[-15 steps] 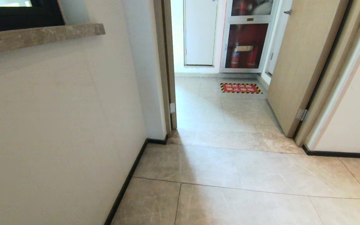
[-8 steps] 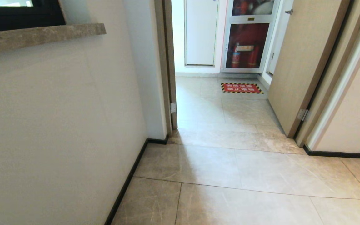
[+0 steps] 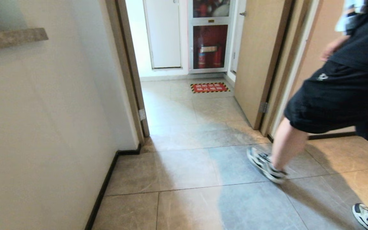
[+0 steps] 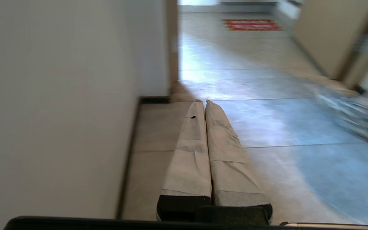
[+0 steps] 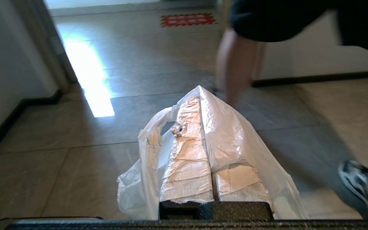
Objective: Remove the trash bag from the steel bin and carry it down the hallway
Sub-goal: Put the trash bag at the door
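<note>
Right wrist view shows the right gripper (image 5: pixel 203 95) clamped on the trash bag (image 5: pixel 235 140), already out of its bin; hallway (image 3: pixel 203 166) travel remains, toward two to three o'clock.

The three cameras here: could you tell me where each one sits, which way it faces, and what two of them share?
Head view: high on the robot, facing forward and down toward the red floor sign; a person walks at right; no arm shows.
Left wrist view: behind the left gripper, shut and empty, low over the tiles beside the wall.
Right wrist view: behind the right gripper, shut on the trash bag; the person's leg passes ahead.
Shared: all three show the red floor sign.
</note>
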